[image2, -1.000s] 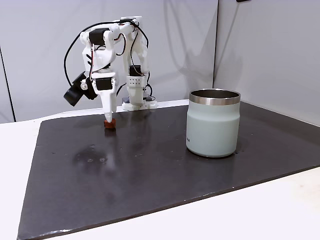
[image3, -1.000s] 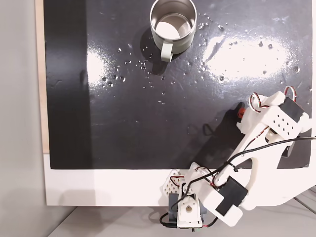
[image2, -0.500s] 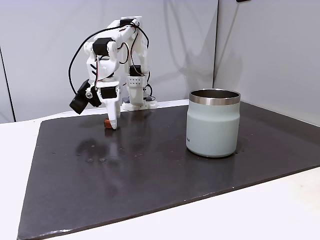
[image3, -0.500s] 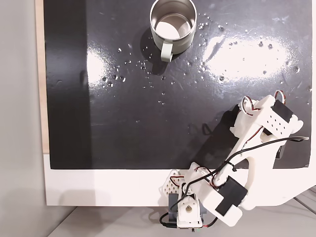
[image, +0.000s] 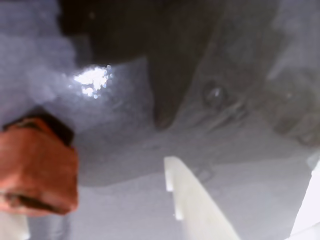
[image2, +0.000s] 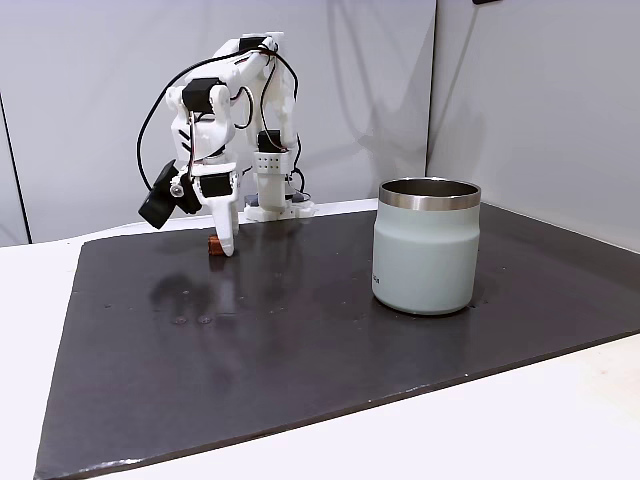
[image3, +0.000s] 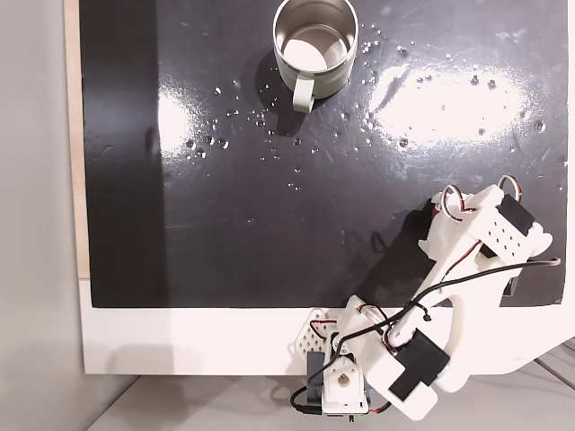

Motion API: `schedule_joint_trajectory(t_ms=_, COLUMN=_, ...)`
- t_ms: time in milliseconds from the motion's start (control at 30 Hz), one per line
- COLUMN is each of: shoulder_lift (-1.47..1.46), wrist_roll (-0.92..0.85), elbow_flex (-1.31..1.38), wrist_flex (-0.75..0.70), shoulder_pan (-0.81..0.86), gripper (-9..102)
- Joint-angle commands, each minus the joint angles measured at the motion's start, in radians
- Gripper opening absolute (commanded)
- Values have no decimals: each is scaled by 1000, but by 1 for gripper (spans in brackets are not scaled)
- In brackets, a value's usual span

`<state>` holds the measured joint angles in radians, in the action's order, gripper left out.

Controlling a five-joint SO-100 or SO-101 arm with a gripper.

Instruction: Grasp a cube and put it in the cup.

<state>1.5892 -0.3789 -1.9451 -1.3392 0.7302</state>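
The hand [image2: 222, 246] is down by the surface's [image2: 300, 340] far edge, fingers apart around the cube [image: 35, 167], ready to pinch.

The cup [image2: 426, 260] has a smooth, soft-looking mint side and a shiny metal rim; from above its inside [image3: 314, 36] is bright bare metal. The cube [image: 35, 170] looks dull and a bit rough. The mat [image3: 269, 180] is dark and glossy, with bright glare and small specks. The arm [image2: 225, 110] is smooth white plastic. The table [image2: 500, 430] is plain matt white.
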Motion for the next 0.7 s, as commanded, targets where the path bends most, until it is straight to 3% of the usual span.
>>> schedule_joint_trajectory(t_ms=0, shoulder_lift=58, wrist_roll=-14, elbow_flex=2, wrist_flex=-8, shoulder_pan=12, gripper=30)
schedule_joint_trajectory(t_ms=300, shoulder_lift=57, wrist_roll=-31, elbow_flex=-9, wrist_flex=15, shoulder_pan=64, gripper=28)
schedule_joint_trajectory(t_ms=667, shoulder_lift=48, wrist_roll=-34, elbow_flex=-14, wrist_flex=28, shoulder_pan=77, gripper=13)
